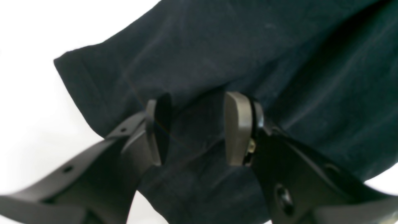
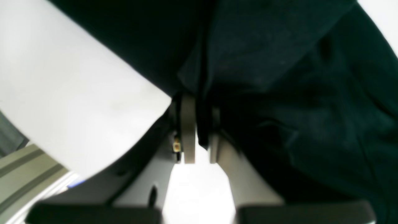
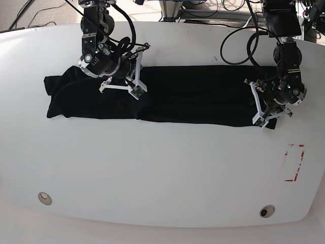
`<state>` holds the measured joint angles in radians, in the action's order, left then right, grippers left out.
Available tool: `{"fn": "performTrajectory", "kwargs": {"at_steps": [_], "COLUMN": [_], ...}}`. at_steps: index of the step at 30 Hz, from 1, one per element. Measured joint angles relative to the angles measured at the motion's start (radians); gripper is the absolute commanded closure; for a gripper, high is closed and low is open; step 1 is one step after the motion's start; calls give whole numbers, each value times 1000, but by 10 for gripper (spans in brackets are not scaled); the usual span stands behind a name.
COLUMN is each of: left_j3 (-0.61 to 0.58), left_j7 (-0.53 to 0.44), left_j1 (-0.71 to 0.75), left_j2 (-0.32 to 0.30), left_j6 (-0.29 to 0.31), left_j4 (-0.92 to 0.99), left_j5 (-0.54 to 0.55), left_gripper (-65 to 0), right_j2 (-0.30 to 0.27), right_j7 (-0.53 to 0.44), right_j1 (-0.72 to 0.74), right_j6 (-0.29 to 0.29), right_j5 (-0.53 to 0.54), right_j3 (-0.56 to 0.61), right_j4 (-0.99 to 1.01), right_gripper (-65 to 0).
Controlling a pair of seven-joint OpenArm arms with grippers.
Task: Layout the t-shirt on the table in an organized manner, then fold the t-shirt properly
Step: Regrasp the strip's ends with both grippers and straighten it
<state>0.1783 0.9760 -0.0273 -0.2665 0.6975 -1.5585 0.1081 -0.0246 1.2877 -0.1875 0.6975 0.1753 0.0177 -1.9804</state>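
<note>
T-shirt: black t-shirt (image 3: 172,99) lies folded into a long horizontal band across the far half of the white table (image 3: 152,173), its left end bunched and slightly narrower than the rest.
Left claw: left claw (image 1: 194,127) sits low over the band's end on the base view's right; its grey pads (image 1: 238,127) stand clearly apart with dark cloth showing between and beneath them, and nothing is pinched.
Right claw: right claw (image 2: 200,133) is at the band's upper edge, left of centre in the base view; its pads (image 2: 188,130) are drawn nearly together with a thin fold of the t-shirt caught between them.
Hedge: the wrist view there is dark and blurred, so how much cloth sits in that grip cannot be told.
Cloth by the right claw: fabric drapes up and away from the pads, with bright table surface showing to the left and below.
Cloth by the left claw: a rounded hem corner lies left of the pads, flat on the table.
Table marks: red tape rectangle (image 3: 293,162) lies near the right edge, well apart from the t-shirt; two small round holes (image 3: 44,197) sit along the near edge.
Cables: black cables (image 3: 238,46) loop over the far side of the table behind both arms.
</note>
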Motion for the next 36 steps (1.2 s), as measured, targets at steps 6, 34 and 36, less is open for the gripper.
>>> {"fn": "performTrajectory", "kwargs": {"at_steps": [6, 34, 36], "left_j3": [0, 2, 2], "left_j7": [0, -3, -4], "left_j1": [0, 0, 0], "left_j2": [1, 0, 2], "left_j6": [0, 0, 0], "left_j4": [0, 1, -2], "left_j5": [0, 0, 2], "left_gripper": [-258, -257, -257], "right_j2": [2, -140, -155], "right_j7": [-2, -46, -68], "right_j1": [-8, 68, 72], "right_j6": [-1, 2, 1], "right_j5": [11, 6, 9], "right_j3": [98, -31, -41], "right_j4": [-1, -13, -1], "right_gripper": [-293, -349, -349]}}
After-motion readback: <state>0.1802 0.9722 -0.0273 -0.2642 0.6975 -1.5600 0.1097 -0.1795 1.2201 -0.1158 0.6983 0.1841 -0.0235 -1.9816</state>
